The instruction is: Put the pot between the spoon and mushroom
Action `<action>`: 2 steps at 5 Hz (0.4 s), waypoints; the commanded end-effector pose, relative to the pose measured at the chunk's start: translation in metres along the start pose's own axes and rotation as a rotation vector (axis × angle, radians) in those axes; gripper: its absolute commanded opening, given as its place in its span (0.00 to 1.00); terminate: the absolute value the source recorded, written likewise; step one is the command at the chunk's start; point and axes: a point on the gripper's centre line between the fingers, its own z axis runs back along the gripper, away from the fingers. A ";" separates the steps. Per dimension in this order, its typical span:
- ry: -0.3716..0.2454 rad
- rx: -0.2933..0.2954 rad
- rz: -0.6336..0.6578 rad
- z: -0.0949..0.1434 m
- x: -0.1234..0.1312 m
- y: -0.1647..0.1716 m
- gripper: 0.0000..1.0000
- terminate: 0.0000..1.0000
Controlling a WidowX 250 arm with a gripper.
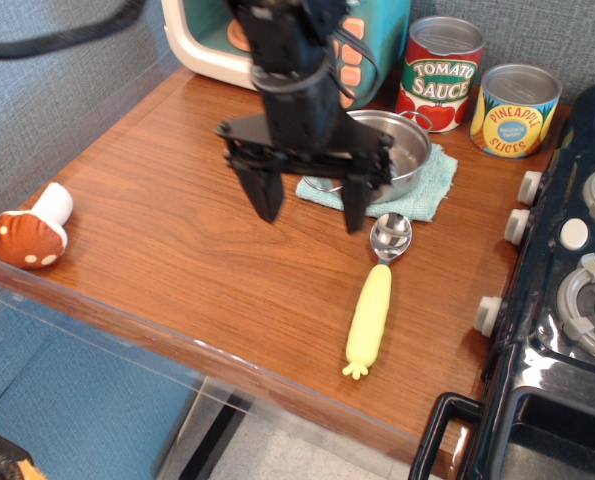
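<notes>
The shiny steel pot (402, 155) sits on a pale green cloth (424, 189) at the back of the table, partly hidden by my arm. The spoon (376, 290) lies in front of it, metal bowl toward the pot, pale-yellow handle toward the table's front edge. The mushroom (32, 229) lies at the far left edge. My gripper (311, 208) is open and empty, fingers pointing down above the wood, just left of the pot and the spoon's bowl.
A tomato sauce can (440, 73) and a pineapple slices can (516, 109) stand behind the pot. A toy microwave (212, 40) stands at the back. A black toy stove (567, 290) borders the right side. Bare wood (177, 230) lies between mushroom and spoon.
</notes>
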 end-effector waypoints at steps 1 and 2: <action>0.013 0.004 -0.027 -0.033 -0.006 -0.038 1.00 0.00; 0.021 0.027 -0.005 -0.044 -0.010 -0.035 1.00 0.00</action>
